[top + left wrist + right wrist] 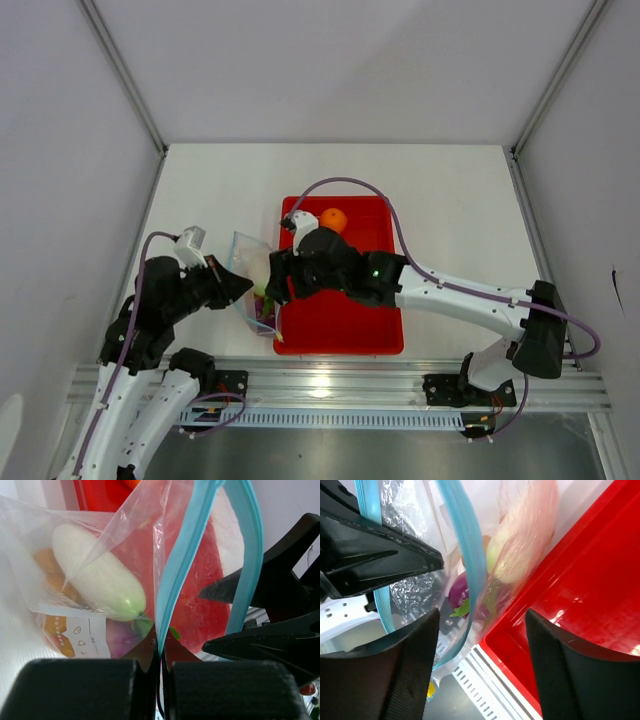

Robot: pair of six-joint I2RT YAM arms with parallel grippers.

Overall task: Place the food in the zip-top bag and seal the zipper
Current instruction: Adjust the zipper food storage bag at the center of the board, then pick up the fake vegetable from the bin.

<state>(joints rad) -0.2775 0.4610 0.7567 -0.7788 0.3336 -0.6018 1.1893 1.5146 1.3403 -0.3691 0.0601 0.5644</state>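
The zip-top bag (250, 262) hangs at the red tray's left edge between my two grippers. My left gripper (161, 652) is shut on its blue zipper (172, 590) about midway along one lip of the mouth. The mouth gapes open. Inside lie the white radish (97, 577), the purple eggplant (122, 640) and an orange piece (47, 565). My right gripper (480, 645) is open, its fingers (260, 587) on either side of the other zipper lip (470, 555). The radish (520, 545) and eggplant (460, 592) show through the plastic. The orange (334, 219) sits in the tray's far part.
The red tray (370, 320) lies mid-table, its near edge by the metal rail (330, 385). White walls enclose the table on three sides. The left gripper (243, 288) and right gripper (272, 285) are close together by the middle of the tray's left edge.
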